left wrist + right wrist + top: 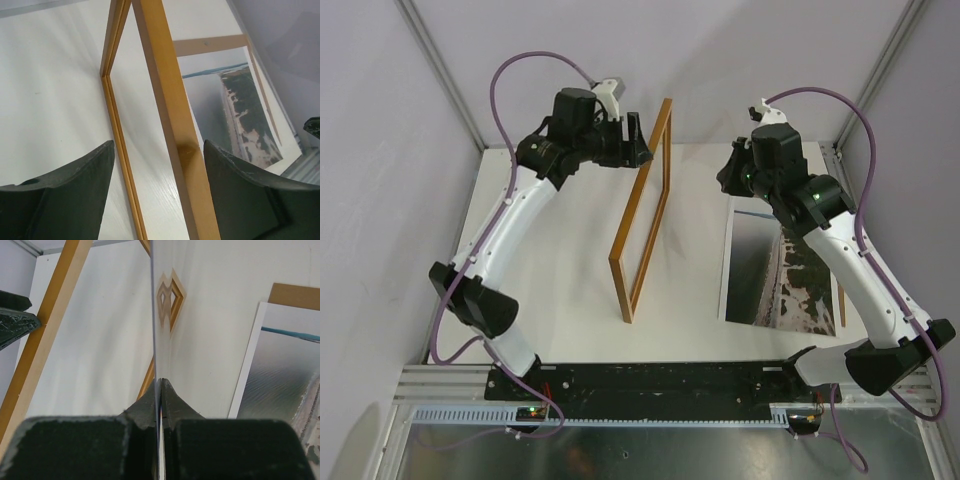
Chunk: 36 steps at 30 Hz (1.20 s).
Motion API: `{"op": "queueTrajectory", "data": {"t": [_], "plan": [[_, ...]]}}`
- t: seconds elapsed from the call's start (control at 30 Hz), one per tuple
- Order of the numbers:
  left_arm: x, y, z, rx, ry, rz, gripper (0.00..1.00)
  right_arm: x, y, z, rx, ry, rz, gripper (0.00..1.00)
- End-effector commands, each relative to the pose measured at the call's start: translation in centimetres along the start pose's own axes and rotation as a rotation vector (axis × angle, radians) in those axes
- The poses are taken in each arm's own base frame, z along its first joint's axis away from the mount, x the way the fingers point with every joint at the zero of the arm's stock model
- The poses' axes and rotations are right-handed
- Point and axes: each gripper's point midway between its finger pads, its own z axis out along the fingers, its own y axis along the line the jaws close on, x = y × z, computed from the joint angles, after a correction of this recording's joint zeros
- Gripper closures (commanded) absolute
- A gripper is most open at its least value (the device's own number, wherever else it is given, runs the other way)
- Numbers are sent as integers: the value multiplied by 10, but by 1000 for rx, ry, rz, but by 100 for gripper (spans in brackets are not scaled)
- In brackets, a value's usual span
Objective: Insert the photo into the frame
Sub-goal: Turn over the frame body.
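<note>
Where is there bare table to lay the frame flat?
Widest bare tabletop lies between the left arm and the standing frame. A narrower strip runs between frame and photo. The right side is crowded: the photo lies there beneath the right arm, and the right end effector is shut on a clear pane.

A white rectangular tabletop (570,290) fills the middle of the top view, with a long black base plate (660,381) along its lower edge. In the right wrist view, a thin clear reflective pane (154,315) stands on edge at centre, and a flat brown backing board (297,296) lies upper right.
</note>
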Motion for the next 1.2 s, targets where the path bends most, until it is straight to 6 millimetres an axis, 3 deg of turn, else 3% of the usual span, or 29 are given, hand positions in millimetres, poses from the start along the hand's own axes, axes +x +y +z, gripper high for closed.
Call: {"op": "queueTrajectory", "data": {"t": [0.0,0.33,0.5,0.8,1.03,1.17], "plan": [[-10,-9,-2,-28,-29,89,24,-29,11,-9,-31,-98,23,100],[-2,-14,10,-126,-11,177,28,-28,10,-11,-25,-98,21,100],[-2,2,11,-236,-13,216,48,-28,7,-12,-12,-97,17,100],[-20,43,7,-322,-31,178,97,-37,-10,-29,57,-112,-20,100],[-50,80,-2,-243,-98,-60,100,-52,-29,-49,88,-160,1,100],[-49,97,1,-169,-121,-202,100,-62,-40,-57,104,-188,19,100]]}}
